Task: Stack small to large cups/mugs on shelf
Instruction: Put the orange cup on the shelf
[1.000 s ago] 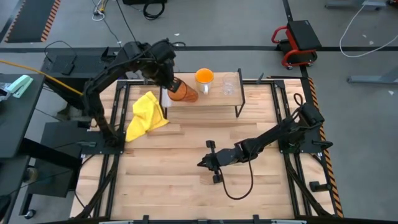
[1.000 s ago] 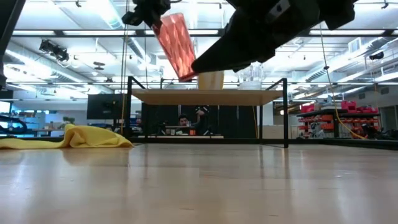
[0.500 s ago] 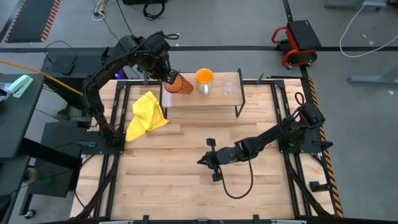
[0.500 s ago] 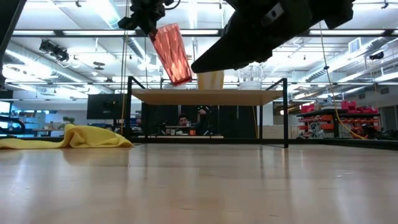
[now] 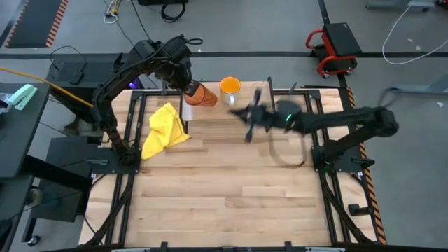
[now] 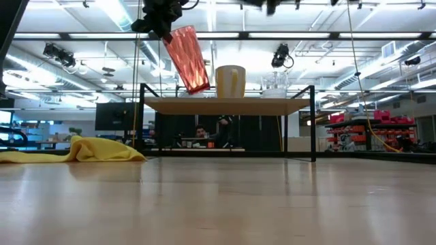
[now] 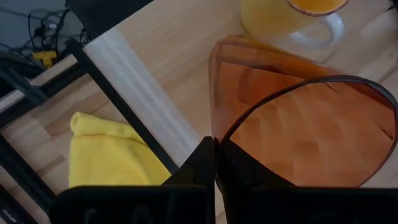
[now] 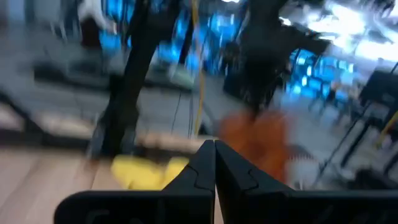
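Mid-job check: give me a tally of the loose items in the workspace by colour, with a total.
Orange: 2, the ribbed tumbler gripped by the left gripper, and the mug on the shelf
Clear: 1, the small cup on the shelf
Yellow: 1, the cloth
Total: 4

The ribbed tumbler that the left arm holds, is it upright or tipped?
Tipped. In the low view the ribbed tumbler leans, its base just above the shelf; the left gripper grips its rim.
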